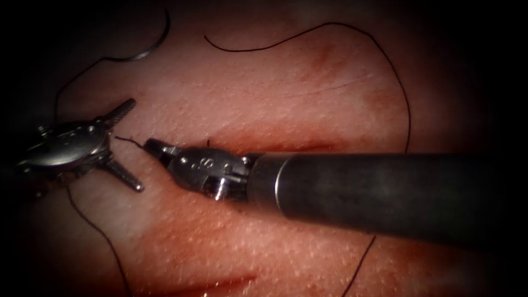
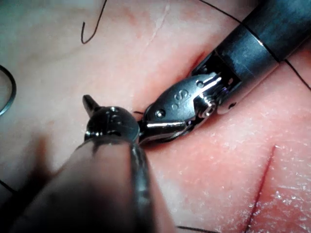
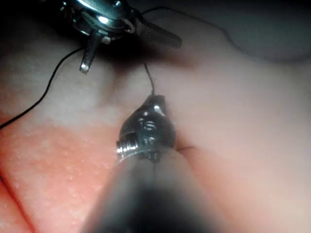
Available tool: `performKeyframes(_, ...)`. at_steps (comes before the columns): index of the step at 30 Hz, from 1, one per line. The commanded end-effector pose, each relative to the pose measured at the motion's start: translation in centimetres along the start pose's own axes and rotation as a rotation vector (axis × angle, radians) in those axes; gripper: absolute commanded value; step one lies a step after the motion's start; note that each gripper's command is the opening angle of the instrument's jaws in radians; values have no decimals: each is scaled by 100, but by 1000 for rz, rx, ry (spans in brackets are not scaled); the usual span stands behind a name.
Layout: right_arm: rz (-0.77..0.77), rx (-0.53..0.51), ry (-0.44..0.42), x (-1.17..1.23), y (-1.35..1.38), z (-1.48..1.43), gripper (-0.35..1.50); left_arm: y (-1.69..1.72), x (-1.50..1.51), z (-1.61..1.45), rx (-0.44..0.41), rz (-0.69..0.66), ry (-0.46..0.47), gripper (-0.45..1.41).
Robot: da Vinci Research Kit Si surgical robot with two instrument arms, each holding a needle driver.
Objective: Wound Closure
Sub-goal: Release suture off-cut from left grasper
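Observation:
The right tool [image 1: 153, 147] lies along the cut [image 1: 308, 147] in the tissue [image 1: 286, 82], its jaws shut on a short thread tail [image 1: 127, 141] just past the cut's left end. This grip appears again in the right wrist view, right tool [image 3: 154, 104], tail [image 3: 149, 77]. Left of it, the left tool [image 1: 134, 146] has its jaws spread wide and holds nothing. The curved needle [image 1: 151, 47] lies free on the tissue at the far upper left, not in the tissue and held by neither tool. In the left wrist view the right tool [image 2: 151, 130] sits close to the left tool.
Long black thread [image 1: 406, 104] loops across the upper tissue and runs down behind the right shaft [image 1: 385, 187]. Another strand [image 1: 96, 228] trails down below the left tool. A second shallow cut [image 1: 220, 286] with red fluid lies near the lower edge.

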Motion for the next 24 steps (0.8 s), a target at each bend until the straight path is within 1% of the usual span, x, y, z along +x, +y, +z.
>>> performKeyframes(1, -4, 2, 2, 6, 0, 5, -35, -5, 8, 2, 0, 12, 13, 140)
performKeyframes(3, -29, 2, 10, 9, 0, 2, -35, -7, 28, -6, 19, 29, 24, 140)
performKeyframes(4, -42, -1, 27, 12, 1, 0, -35, -7, 33, -9, 25, 30, 28, 140)
performKeyframes(5, -53, 13, 70, 19, 4, -6, 29, -9, 50, -17, 38, 48, 37, 140)
performKeyframes(6, -48, 21, 98, 27, 8, -10, 95, -12, 59, -22, 50, 50, 45, 140)
performKeyframes(7, -51, 22, 115, 33, 10, -13, 120, -15, 63, -25, 60, 52, 51, 140)
performKeyframes(8, -63, 18, 131, 37, 12, -16, 128, -18, 64, -26, 65, 49, 53, 140)
performKeyframes(9, -63, 16, 147, 41, 14, -19, 133, -22, 65, -28, 80, 47, 55, 140)
performKeyframes(10, -56, 15, 165, 44, 15, -24, 133, -27, 65, -28, 96, 44, 54, 140)
performKeyframes(11, -52, 14, 178, 47, 16, -28, 133, -34, 65, -29, 128, 47, 48, 135)
performKeyframes(13, -59, 19, 186, 51, 16, -37, 140, -46, 62, -28, 185, 42, 36, 128)
performKeyframes(15, -76, 27, 186, 52, 16, -46, 140, -61, 58, -23, 228, 46, 22, 126)
performKeyframes(17, -83, 36, 186, 52, 15, -56, 135, -75, 53, -17, 260, 46, 10, 123)
performKeyframes(18, -90, 44, 186, 50, 15, -63, 132, -84, 50, -12, 294, 45, -1, 121)
performKeyframes(19, -95, 55, 186, 46, 16, -77, 128, -98, 44, -4, 344, 44, -18, 116)
performKeyframes(21, -97, 44, 178, 41, 17, -90, 123, -112, 36, 5, 386, 49, -61, 115)
performKeyframes(22, -99, 34, 172, 37, 18, -99, 120, -118, 31, 9, 399, 45, -97, 113)
performKeyframes(24, -102, 22, 164, 32, 21, -111, 117, -126, 23, 16, 418, -1, -160, 110)
